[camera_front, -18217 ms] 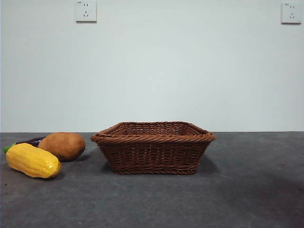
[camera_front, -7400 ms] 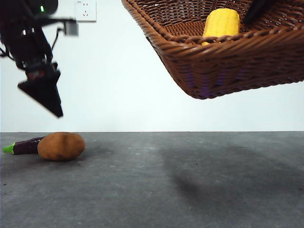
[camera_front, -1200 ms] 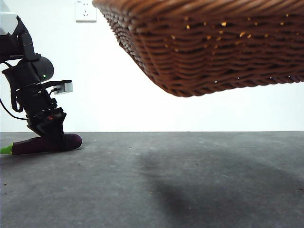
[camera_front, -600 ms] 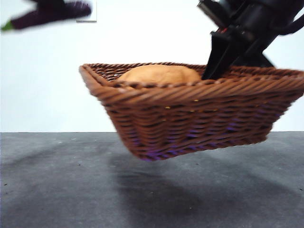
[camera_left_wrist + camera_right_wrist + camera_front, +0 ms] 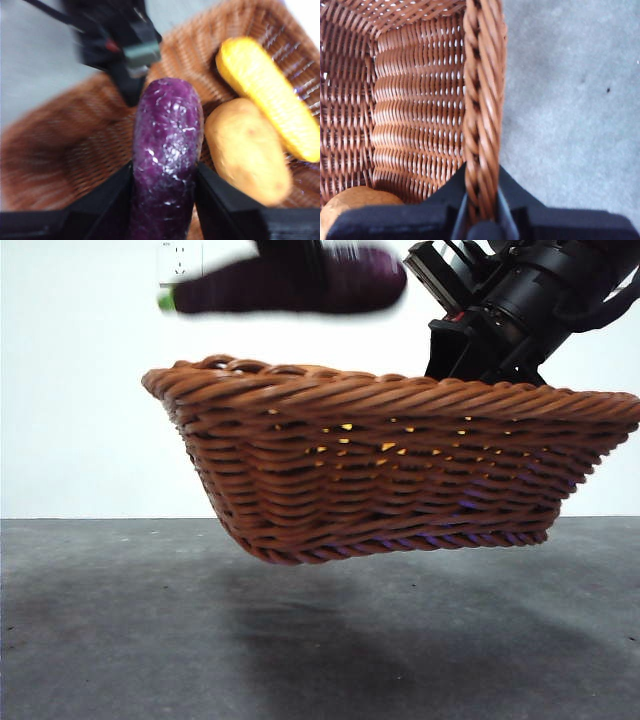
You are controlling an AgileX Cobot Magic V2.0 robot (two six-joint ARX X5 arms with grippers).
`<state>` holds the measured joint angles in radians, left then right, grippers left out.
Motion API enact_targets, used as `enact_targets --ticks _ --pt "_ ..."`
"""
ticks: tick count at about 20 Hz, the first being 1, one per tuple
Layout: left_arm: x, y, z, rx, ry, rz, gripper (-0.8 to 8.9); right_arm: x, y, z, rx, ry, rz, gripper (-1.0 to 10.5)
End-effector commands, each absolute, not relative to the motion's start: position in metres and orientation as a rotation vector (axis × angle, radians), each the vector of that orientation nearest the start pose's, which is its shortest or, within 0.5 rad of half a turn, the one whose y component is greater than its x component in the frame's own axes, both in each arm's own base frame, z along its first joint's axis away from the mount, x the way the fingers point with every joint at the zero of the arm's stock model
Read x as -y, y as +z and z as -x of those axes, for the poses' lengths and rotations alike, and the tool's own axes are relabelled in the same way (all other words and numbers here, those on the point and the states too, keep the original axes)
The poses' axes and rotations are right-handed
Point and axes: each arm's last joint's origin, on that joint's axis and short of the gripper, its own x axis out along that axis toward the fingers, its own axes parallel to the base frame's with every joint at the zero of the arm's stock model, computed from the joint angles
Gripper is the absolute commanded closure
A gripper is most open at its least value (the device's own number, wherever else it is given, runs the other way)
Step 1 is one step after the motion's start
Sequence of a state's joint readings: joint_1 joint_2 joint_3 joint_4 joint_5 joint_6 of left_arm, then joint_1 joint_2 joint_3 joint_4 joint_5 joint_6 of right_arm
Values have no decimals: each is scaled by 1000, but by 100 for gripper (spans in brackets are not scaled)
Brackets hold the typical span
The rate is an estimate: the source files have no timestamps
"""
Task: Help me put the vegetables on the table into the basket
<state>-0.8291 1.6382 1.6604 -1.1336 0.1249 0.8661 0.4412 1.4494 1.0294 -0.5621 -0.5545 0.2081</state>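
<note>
Holding eggplant (image 5: 167, 150) above basket (image 5: 390, 475); basket itself lifted off table (image 5: 120, 640).

Eggplant: clamped between the two jaws of left gripper (image 5: 165, 192), green stem end toward the wall socket side in front view, body level, blurred, just over the basket's braided rim. Corn (image 5: 267, 95) and potato (image 5: 247, 150) lie side by side, touching, on the basket floor beneath it. Basket: in the air, tilted, shadow on table below. Right gripper (image 5: 481, 212): jaws pinched on the rim, one inside the wall, one outside; in front view its dark arm enters from upper right. Potato edge visible in right wrist view.
</note>
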Motion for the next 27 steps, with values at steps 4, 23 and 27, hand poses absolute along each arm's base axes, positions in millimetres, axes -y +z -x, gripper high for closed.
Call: enact_targets --ticks 4,23,27 --pt "257 303 -241 -795 -1327 -1136 821 -139 247 -255 -1084 840 -223 958" --pt "130 444 -181 -529 -804 -517 436 -140 256 -262 -1025 764 -284 958" --pt "84 468 -153 -443 -656 -405 827 -142 290 -267 -986 743 -256 958"
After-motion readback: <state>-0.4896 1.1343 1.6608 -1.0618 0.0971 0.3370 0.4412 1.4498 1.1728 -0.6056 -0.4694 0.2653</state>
